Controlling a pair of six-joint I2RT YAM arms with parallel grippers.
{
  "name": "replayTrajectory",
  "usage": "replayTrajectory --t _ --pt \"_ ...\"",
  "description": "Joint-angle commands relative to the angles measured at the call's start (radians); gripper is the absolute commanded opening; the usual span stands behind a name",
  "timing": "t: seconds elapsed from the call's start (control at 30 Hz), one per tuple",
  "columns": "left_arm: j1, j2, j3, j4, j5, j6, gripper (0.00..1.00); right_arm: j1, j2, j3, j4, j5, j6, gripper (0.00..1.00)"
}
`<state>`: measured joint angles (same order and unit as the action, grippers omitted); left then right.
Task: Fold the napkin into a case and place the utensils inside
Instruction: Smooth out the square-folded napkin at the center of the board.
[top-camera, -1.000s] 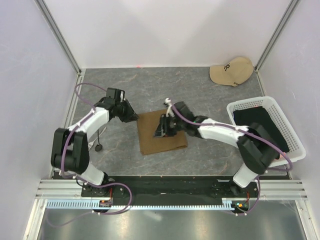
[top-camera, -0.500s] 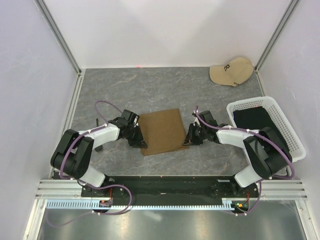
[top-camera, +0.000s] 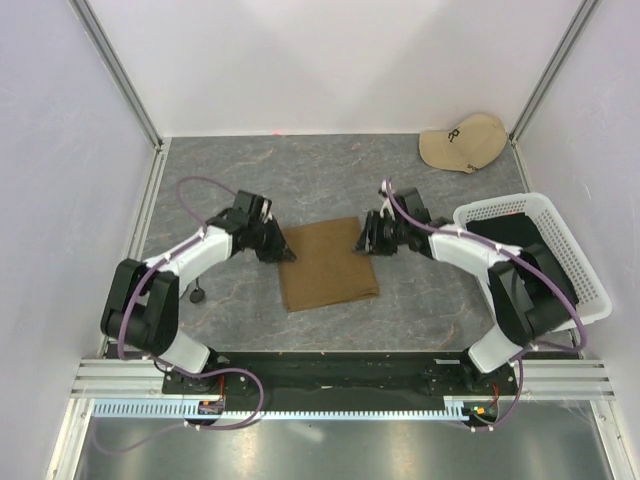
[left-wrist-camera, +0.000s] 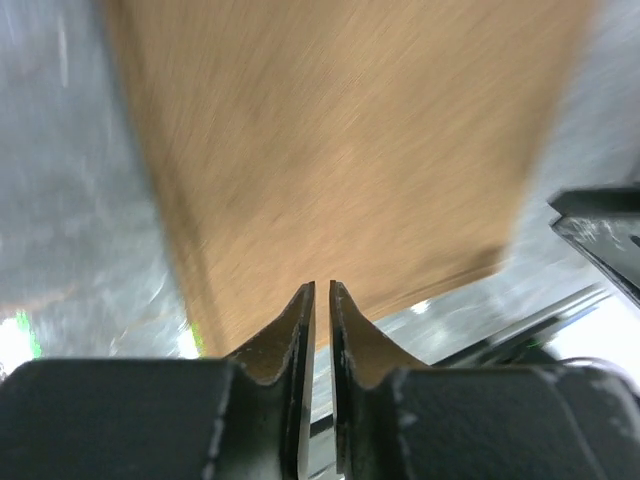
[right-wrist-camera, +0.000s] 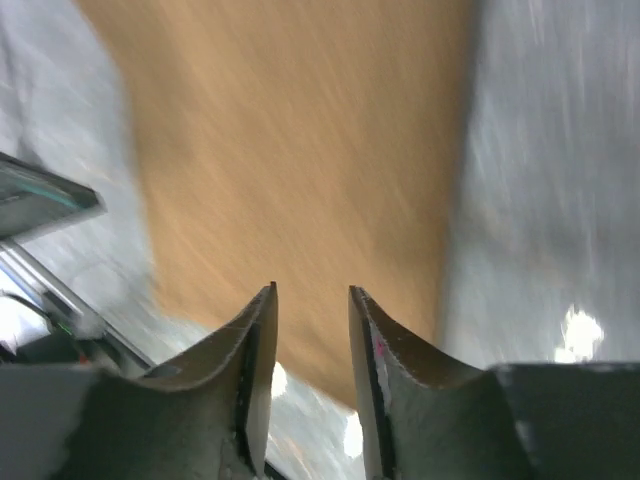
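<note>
The olive-brown napkin (top-camera: 326, 264) lies flat on the grey table as a folded rectangle, tilted a little. My left gripper (top-camera: 284, 253) hangs at its left edge. In the left wrist view its jaws (left-wrist-camera: 322, 285) stand open by only a thin slit, with nothing between them and the napkin (left-wrist-camera: 330, 150) just ahead. My right gripper (top-camera: 364, 241) is at the napkin's right edge. In the right wrist view it (right-wrist-camera: 312, 288) is open and empty over the napkin (right-wrist-camera: 300, 150). No case shape is formed. The utensils are partly in view left of the napkin.
A white mesh basket (top-camera: 531, 204) holding black fabric (top-camera: 520, 248) stands at the right. A beige cap (top-camera: 463, 141) lies at the back right. A small dark thing with a thin stem (top-camera: 197, 293) lies left of the napkin by the left arm.
Both grippers have moved from the napkin's near corners to its side edges. The right jaws have widened. The napkin lies much as before.
</note>
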<state>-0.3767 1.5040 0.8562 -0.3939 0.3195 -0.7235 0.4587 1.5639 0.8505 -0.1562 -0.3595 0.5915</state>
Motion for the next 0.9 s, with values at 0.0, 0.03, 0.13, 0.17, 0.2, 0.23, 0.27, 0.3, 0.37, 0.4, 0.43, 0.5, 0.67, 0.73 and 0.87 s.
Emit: replayTrajectory --t 0.0,0.03,0.13,0.17,0.2,0.23,0.27,0.3,0.37,0.4,0.43,0.5,0.67,0.73,0.87 --pt "0.074 0.119 0.156 0.027 0.058 0.016 0.14 -0.025 0.147 0.202 0.012 0.002 -0.032 0.47" --pt "0.097 0.140 0.199 0.032 0.056 0.016 0.14 -0.031 0.175 0.263 0.014 -0.015 -0.032 0.47" --pt "0.142 0.225 0.271 0.033 0.047 0.021 0.12 -0.049 0.272 0.367 0.015 -0.036 -0.024 0.38" --pt "0.156 0.266 0.285 0.033 0.047 0.024 0.12 -0.057 0.295 0.392 0.015 -0.039 -0.024 0.35" --pt "0.176 0.284 0.299 0.036 0.038 0.027 0.12 -0.061 0.344 0.439 0.014 -0.044 -0.025 0.28" --pt "0.183 0.306 0.323 0.035 0.036 0.032 0.12 -0.064 0.367 0.459 0.015 -0.048 -0.028 0.24" --pt "0.193 0.324 0.334 0.036 0.039 0.036 0.11 -0.074 0.392 0.481 0.017 -0.058 -0.030 0.20" --pt "0.206 0.364 0.351 0.032 0.038 0.035 0.11 -0.078 0.441 0.516 0.017 -0.058 -0.035 0.14" --pt "0.216 0.395 0.365 0.035 0.026 0.030 0.11 -0.089 0.514 0.545 0.018 -0.078 -0.041 0.11" --pt "0.217 0.433 0.388 0.036 0.026 0.032 0.11 -0.091 0.536 0.570 0.021 -0.076 -0.048 0.11" --pt "0.217 0.450 0.405 0.036 0.026 0.056 0.11 -0.095 0.556 0.579 0.026 -0.070 -0.064 0.10" --pt "0.217 0.507 0.469 0.014 0.020 0.090 0.12 -0.097 0.605 0.601 0.021 -0.049 -0.093 0.10" --pt "0.214 0.507 0.481 -0.043 0.007 0.136 0.15 -0.097 0.653 0.659 -0.049 0.002 -0.177 0.13" --pt "0.214 0.460 0.466 -0.046 0.010 0.136 0.16 -0.095 0.624 0.693 -0.092 0.013 -0.188 0.14" --pt "0.211 0.303 0.417 -0.065 0.004 0.148 0.22 -0.080 0.524 0.766 -0.209 0.083 -0.226 0.26"
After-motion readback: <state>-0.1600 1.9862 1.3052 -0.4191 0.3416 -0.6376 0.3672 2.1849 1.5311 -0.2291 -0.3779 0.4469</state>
